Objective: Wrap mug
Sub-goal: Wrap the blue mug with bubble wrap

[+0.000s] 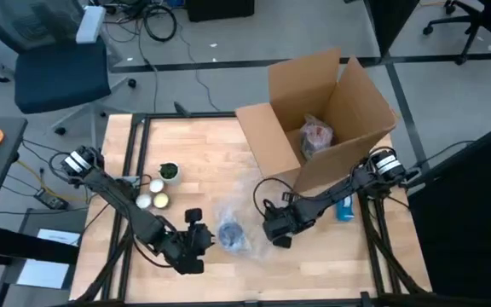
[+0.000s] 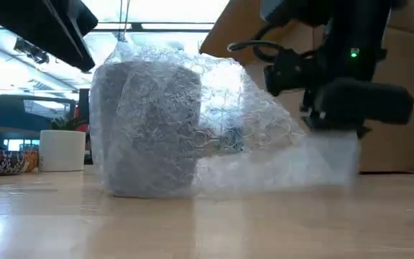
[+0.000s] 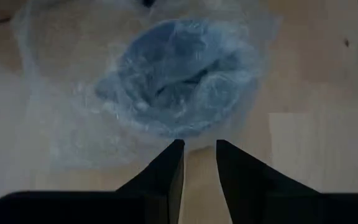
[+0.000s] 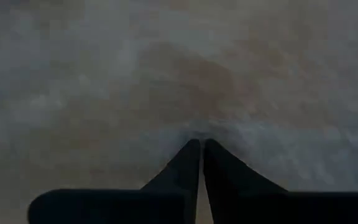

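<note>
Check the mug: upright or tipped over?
Upright. The mug stands on its base on the table, draped in bubble wrap; the left wrist view looks down into its mouth.

The wooden table [image 1: 228, 145] stands on a grey floor [image 1: 228, 34] crossed by dark seams. A blue office chair [image 1: 62, 72] sits off one far corner, loose black cables [image 1: 156, 19] trail behind it, and another chair's wheeled base [image 1: 471, 21] shows at the opposite corner. Bright ceiling light fills the room behind.
</note>
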Tool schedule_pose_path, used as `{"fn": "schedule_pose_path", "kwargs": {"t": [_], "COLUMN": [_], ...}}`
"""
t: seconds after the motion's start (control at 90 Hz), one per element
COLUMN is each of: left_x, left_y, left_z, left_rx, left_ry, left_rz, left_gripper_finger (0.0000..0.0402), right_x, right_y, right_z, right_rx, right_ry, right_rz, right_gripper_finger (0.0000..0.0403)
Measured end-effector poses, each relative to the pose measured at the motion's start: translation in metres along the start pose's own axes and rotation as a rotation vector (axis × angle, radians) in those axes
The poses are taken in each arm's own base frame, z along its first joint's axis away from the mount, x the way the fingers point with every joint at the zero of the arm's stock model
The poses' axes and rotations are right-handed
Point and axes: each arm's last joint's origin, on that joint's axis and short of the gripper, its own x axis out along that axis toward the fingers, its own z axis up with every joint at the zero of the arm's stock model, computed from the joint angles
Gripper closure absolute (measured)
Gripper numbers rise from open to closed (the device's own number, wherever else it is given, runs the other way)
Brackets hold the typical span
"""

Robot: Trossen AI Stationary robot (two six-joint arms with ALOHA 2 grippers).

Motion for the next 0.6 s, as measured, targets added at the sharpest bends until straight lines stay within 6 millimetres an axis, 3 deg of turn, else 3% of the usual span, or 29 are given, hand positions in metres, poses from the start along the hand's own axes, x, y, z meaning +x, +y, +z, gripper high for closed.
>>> {"fn": "schedule_pose_path", "kwargs": {"t": [0.311, 0.456, 0.6], "left_x": [0.003, 0.003, 0.003], "left_y": [0.004, 0.004, 0.004], "left_z": [0.004, 0.004, 0.004], "left_rx": [0.069, 0.103, 0.144], "left_ry": [-0.006, -0.005, -0.005], "left_rz": [0.003, 0.005, 0.005], "left_gripper_finger": [0.0324, 0.0324, 0.0324], "right_x": [-0.013, -0.040, -0.075], "right_y": [0.029, 0.042, 0.051], "right_z": [0.019, 0.020, 0.009], "right_rx": [0.017, -0.029, -0.031], "right_ry": [-0.119, -0.046, 0.070], "right_rz": [0.280, 0.226, 0.060], "right_gripper_finger": [0.0403, 0.0403, 0.0403]}}
